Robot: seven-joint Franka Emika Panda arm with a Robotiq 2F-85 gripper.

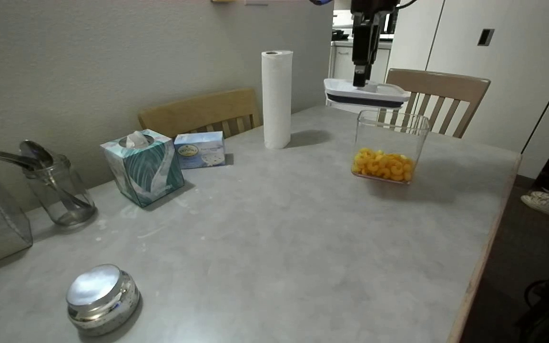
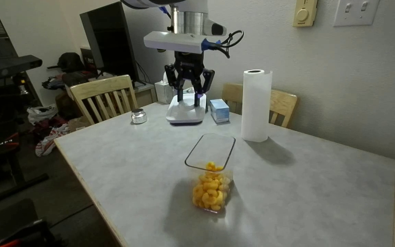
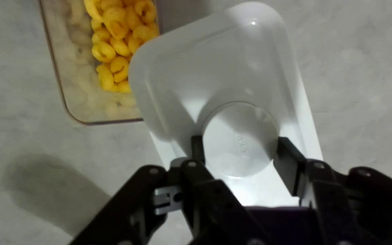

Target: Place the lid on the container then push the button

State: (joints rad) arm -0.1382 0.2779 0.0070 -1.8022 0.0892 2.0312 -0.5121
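The white rounded-square lid point(image 1: 374, 96) hangs in the air, roughly level. It also shows in both exterior views point(image 2: 186, 115) and the wrist view point(image 3: 216, 68). My gripper point(image 3: 239, 140) is shut on its round raised button point(image 3: 242, 131), one finger on each side. The gripper also shows in both exterior views point(image 1: 361, 81) point(image 2: 188, 102). The clear container point(image 1: 389, 143) stands upright and open on the table with yellow-orange pieces inside. It also shows in both exterior views point(image 2: 211, 185). In the wrist view, the lid's corner overlaps part of the container point(image 3: 90, 85), which lies to the upper left.
A paper towel roll point(image 1: 277, 100) stands upright near the container. A teal tissue box point(image 1: 143, 166), a blue tea box point(image 1: 200, 150) and a glass jar with spoons point(image 1: 62, 195) stand along the wall side. A shiny metal jar point(image 1: 103, 300) sits far off. Wooden chairs surround the grey table point(image 1: 279, 247).
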